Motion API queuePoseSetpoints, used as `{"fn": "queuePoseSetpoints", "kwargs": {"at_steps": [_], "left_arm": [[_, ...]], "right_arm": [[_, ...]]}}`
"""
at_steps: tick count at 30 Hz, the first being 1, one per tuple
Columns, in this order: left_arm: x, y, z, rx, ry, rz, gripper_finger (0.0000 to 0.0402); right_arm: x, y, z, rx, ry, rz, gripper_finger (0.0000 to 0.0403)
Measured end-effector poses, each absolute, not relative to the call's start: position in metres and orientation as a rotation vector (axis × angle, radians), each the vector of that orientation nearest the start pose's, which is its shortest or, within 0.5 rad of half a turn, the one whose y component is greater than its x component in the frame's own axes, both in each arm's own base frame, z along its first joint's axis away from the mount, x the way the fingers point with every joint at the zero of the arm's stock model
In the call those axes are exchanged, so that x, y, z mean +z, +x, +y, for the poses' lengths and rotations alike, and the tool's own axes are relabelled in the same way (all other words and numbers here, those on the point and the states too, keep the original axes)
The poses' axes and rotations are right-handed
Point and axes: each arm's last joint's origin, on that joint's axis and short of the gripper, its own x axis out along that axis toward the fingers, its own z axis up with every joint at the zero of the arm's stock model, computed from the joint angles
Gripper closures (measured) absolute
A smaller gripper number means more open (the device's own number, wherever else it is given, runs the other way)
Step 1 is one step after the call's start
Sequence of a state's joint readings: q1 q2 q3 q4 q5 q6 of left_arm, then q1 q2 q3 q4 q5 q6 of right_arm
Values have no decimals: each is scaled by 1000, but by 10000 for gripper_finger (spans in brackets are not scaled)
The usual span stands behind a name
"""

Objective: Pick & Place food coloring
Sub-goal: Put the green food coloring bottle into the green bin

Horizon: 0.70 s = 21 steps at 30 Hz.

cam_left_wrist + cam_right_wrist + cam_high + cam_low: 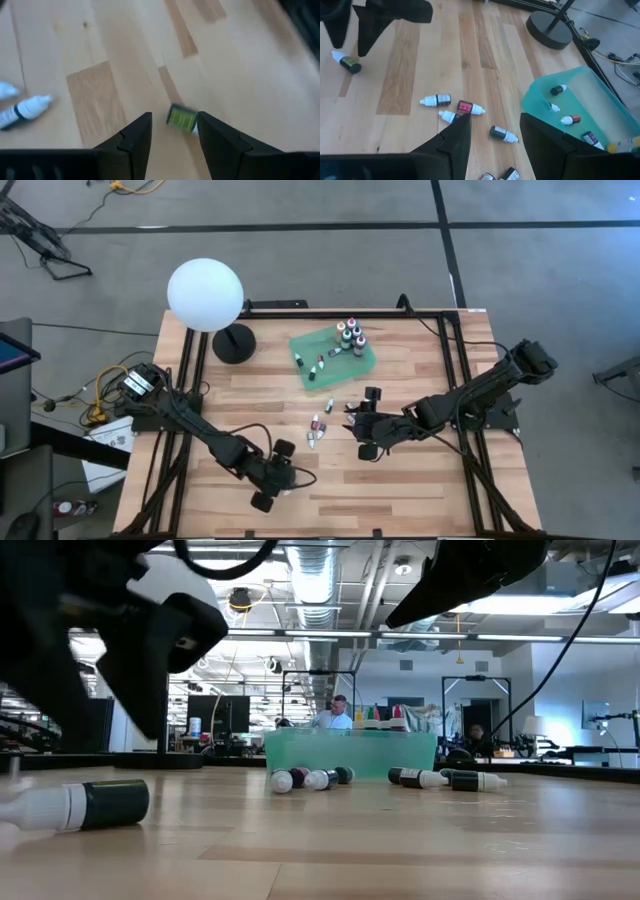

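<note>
Several food coloring bottles (318, 427) lie scattered mid-frame on the wooden table (400, 490) in the high view, more in the green tray (312, 346) above; a globe lamp (205, 295) stands upper left. Left gripper (277, 472), fingers apart, hovers lower centre over a green-labelled bottle (181, 118). Right gripper (362, 423), fingers apart and empty, sits centre-right.

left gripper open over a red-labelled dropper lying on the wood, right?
Not red: the dropper between the left gripper's open fingers has a green label, as the left wrist view shows. It does lie on the wood.
</note>
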<state>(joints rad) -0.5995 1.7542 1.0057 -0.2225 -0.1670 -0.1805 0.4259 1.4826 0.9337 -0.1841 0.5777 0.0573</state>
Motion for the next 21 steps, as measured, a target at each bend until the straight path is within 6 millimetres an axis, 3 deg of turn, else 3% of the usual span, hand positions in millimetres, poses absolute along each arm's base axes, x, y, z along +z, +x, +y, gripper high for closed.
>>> {"fn": "queuePoseSetpoints", "kwargs": {"at_steps": [6,21], "left_arm": [[165,287,-194,-204,-19,921,248],[160,272,-207,55,-96,861,248]], "right_arm": [[226,283,111,-171,-283,666,242],[220,276,123,-133,-303,679,242]]}}
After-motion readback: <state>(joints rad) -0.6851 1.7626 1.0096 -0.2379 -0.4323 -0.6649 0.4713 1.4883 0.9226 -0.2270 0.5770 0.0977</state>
